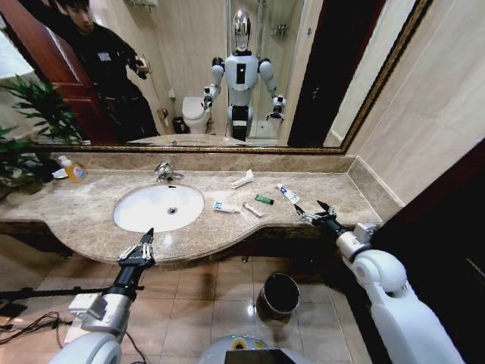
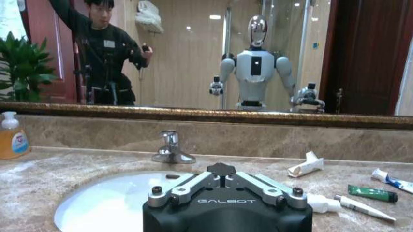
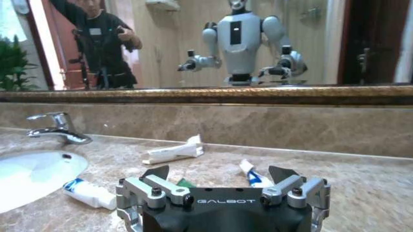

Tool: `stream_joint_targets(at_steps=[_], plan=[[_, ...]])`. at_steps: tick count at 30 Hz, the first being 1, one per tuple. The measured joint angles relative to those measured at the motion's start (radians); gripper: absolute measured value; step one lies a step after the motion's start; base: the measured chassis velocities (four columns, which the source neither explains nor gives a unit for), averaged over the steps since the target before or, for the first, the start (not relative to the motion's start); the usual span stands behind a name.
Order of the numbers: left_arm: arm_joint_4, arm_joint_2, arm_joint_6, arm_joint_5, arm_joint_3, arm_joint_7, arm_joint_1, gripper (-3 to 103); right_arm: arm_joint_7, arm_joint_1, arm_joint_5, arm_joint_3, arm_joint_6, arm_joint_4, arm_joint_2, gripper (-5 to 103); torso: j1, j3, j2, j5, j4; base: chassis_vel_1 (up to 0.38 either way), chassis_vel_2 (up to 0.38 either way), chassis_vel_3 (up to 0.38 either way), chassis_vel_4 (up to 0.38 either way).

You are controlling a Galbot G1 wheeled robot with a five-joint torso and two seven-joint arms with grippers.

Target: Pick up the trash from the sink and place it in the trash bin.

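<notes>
Right gripper (image 1: 312, 211) held over countertop (image 1: 91, 216) edge, fingers spread, nothing grasped; lined up w/ blue-white mini tube (image 1: 288, 194), likely 1st pick. 5 scraps seen on marble right of sink (image 1: 129, 220), not in basin: wrapper (image 1: 242, 180), green packet (image 1: 264, 199), stick (image 1: 253, 210), tube (image 1: 225, 207) by rim. Left gripper (image 1: 141, 248) parked at counter front, fingers closed, empty. Trash bin (image 1: 279, 294) on floor below, within reach for drop.
</notes>
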Motion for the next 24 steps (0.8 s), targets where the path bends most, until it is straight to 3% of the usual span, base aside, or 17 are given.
stream_joint_targets(at_steps=[12, 18, 24], plan=[[0.000, 0.000, 0.000, 0.000, 0.000, 0.000, 0.000, 0, -0.018, 0.142, -0.005, -0.137, -0.003, -0.098, -0.091, 100, 0.000, 0.000, 0.000, 0.0001, 0.0000, 0.000, 0.000, 0.000, 0.000], [0.000, 0.000, 0.000, 0.000, 0.000, 0.000, 0.000, 0, -0.068, 0.277, 0.007, -0.268, -0.031, -0.206, -0.137, 100, 0.000, 0.000, 0.000, 0.0000, 0.0000, 0.000, 0.000, 0.000, 0.000], [0.000, 0.000, 0.000, 0.000, 0.000, 0.000, 0.000, 0, -0.100, 0.397, 0.003, -0.405, -0.047, -0.339, -0.134, 100, 0.000, 0.000, 0.000, 0.0001, 0.0000, 0.000, 0.000, 0.000, 0.000]])
